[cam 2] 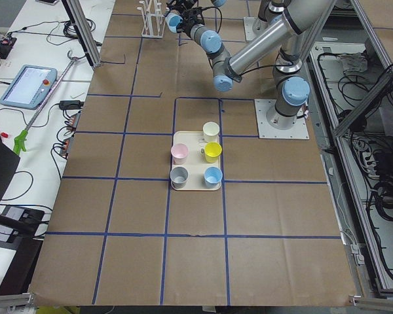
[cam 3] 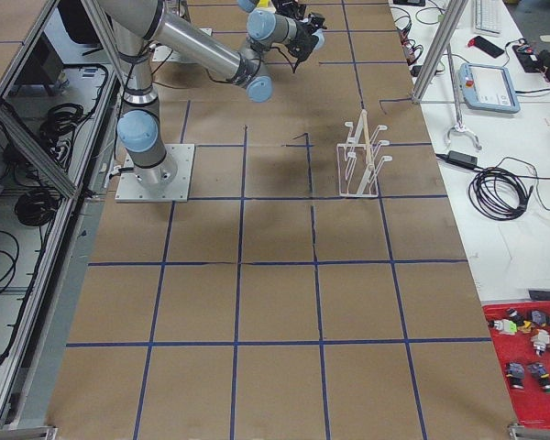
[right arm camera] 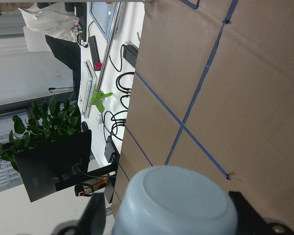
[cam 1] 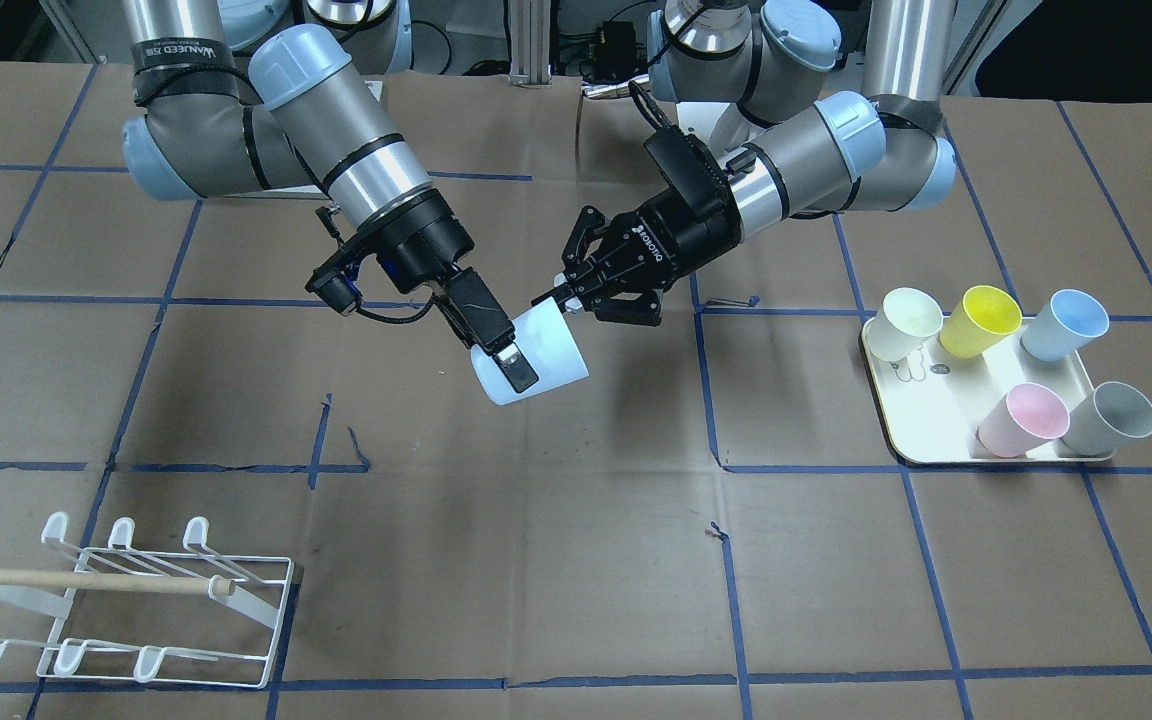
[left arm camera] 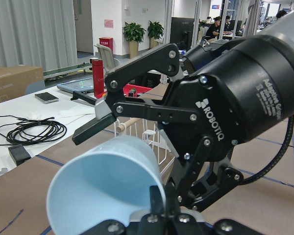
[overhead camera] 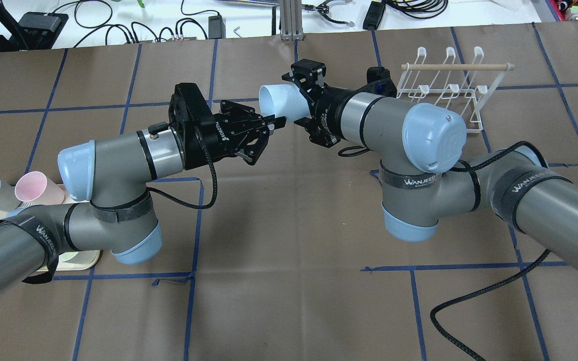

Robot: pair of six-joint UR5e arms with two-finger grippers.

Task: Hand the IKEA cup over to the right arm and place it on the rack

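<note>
Pale blue cup (cam 1: 551,345) mid-air over table (cam 1: 576,560) centre, rim pinched by left gripper (cam 1: 558,295), right gripper (cam 1: 516,368) straddling body, closure unclear; probably light, stiff, slick, so clamp mid-wall.

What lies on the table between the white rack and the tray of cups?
Nothing: in the exterior front-facing view the brown table between the rack and the tray is bare except for blue tape lines.
</note>
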